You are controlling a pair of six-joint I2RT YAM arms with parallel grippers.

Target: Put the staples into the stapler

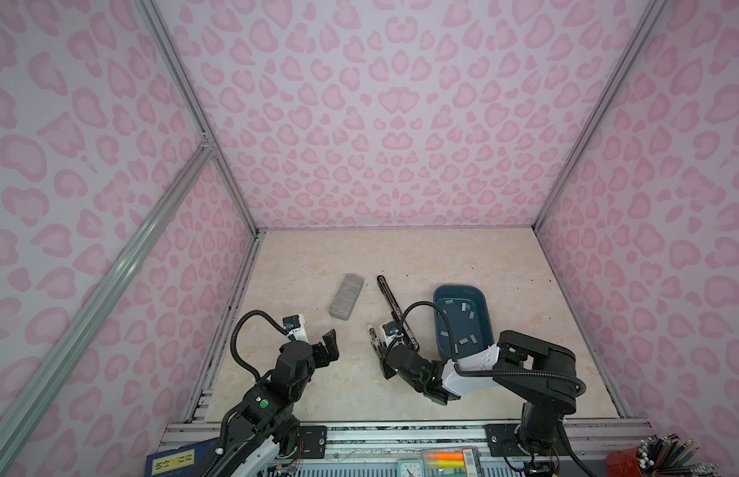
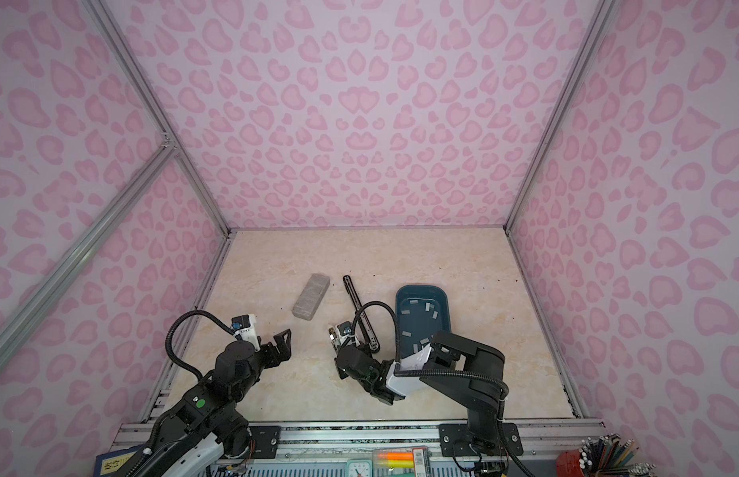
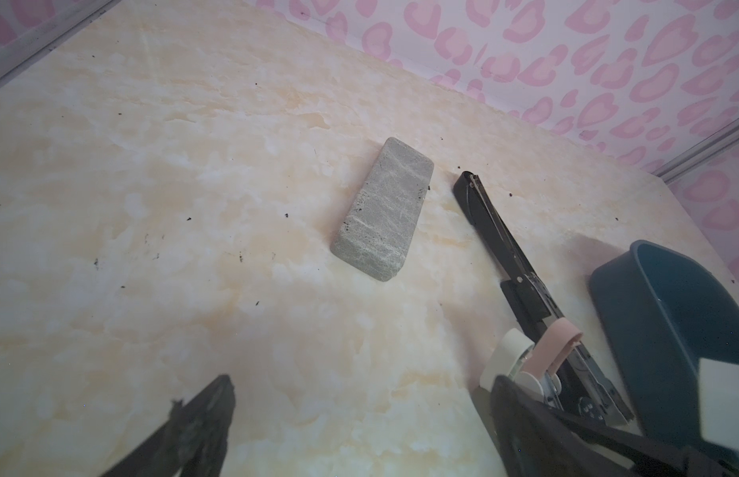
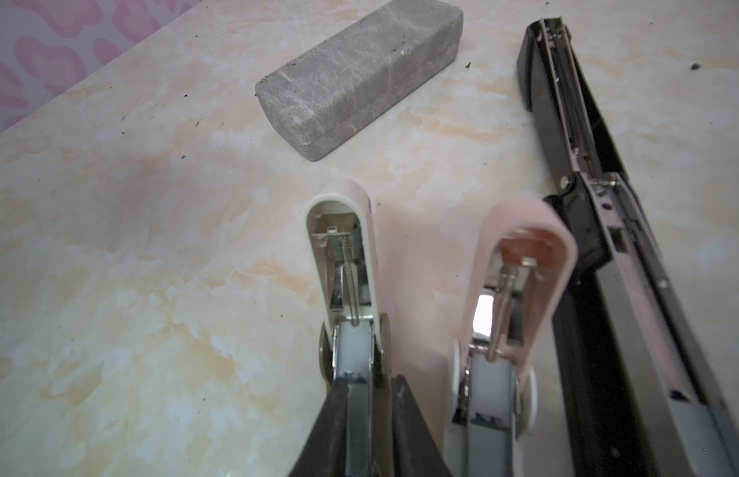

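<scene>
A long black stapler (image 1: pixel 394 307) (image 2: pixel 359 307) lies folded open on the table, its metal channel showing in the right wrist view (image 4: pixel 607 247). The staples (image 1: pixel 465 306) (image 2: pixel 429 307), short grey strips, lie scattered inside a dark blue tray (image 1: pixel 436 297). Two small staplers lie open beside the black one: a cream one (image 4: pixel 343 190) and a pink one (image 4: pixel 524 214). My right gripper (image 4: pixel 370 384) (image 1: pixel 378 347) is part open at the cream stapler's grey metal channel. My left gripper (image 3: pixel 363 384) (image 1: pixel 332 342) hovers open and empty over bare table left of them.
A grey speckled block (image 1: pixel 346 296) (image 3: pixel 380 210) lies left of the black stapler. The blue tray (image 3: pixel 657 297) sits close to my right arm. Pink patterned walls enclose the table on three sides. A pencil cup (image 1: pixel 648 456) and small items stand beyond the front rail.
</scene>
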